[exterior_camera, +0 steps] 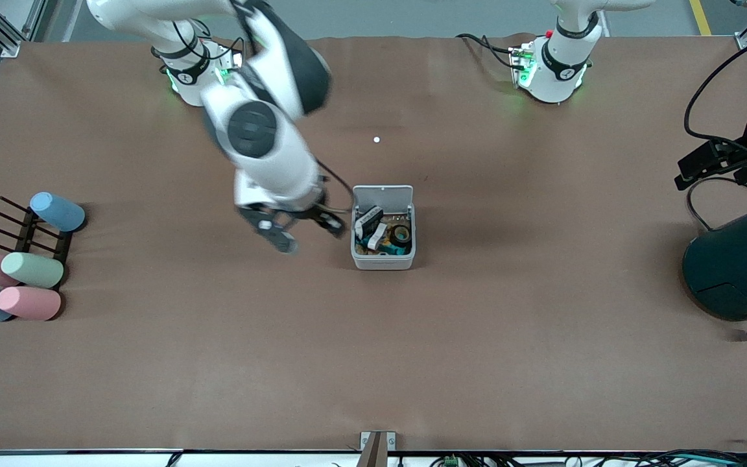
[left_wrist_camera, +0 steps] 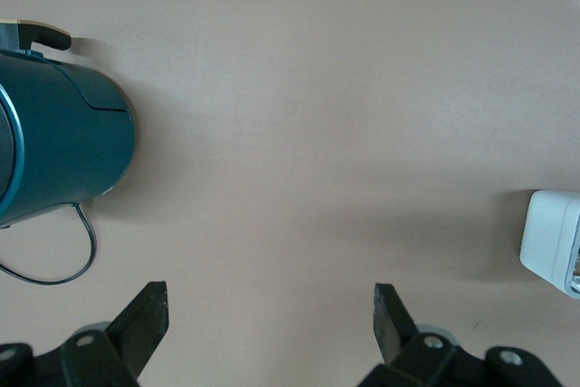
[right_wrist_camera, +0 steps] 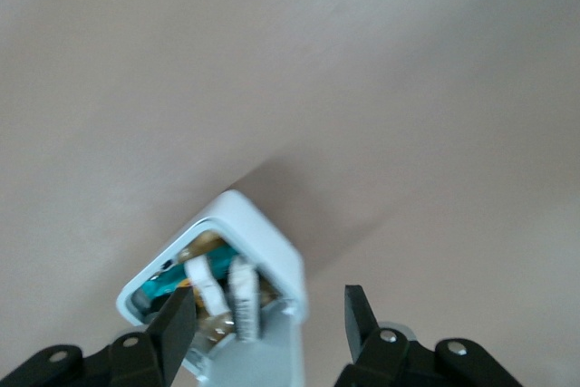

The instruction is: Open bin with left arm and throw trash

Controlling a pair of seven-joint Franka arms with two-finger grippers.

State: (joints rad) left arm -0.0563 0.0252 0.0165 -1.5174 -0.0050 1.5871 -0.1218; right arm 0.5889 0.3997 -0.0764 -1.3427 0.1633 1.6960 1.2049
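Scanning the front view from its left edge inward: pastel cylinders, blue, pink and pale green, lie on and around a dark pronged rack (exterior_camera: 26,228) at the right arm's end of the tabletop (exterior_camera: 218,363), a matte brown sheet.

Next comes the right gripper (exterior_camera: 300,235), hanging just beside the bin (exterior_camera: 383,259) on the side toward the right arm's end. Its fingers (right_wrist_camera: 174,325) are spread and hold nothing. The right wrist view shows the bin at the lower left, partly behind the left finger.

The bin stands mid-tabletop: a small square box of smooth light-grey plastic with rounded corners, its flat white lid (exterior_camera: 383,194) hinged up on the edge toward the arm bases. Inside sit the black-and-white box (exterior_camera: 368,220), a pale twisted rubber band (exterior_camera: 377,235) and a black tape roll (exterior_camera: 402,233), among some teal and brownish scraps. No trash appears on the bare tabletop. A tiny white dot (exterior_camera: 376,139) lies farther from the front camera than the bin.

Judgement: disposal looks complete; any coming move concerns only the lid, and the right gripper is by far the nearer to it.

The left gripper (exterior_camera: 714,162) waits over the left arm's end, its fingers (left_wrist_camera: 143,322) released and empty, above a glossy dark teal cylinder (exterior_camera: 740,269), well apart from the bin.
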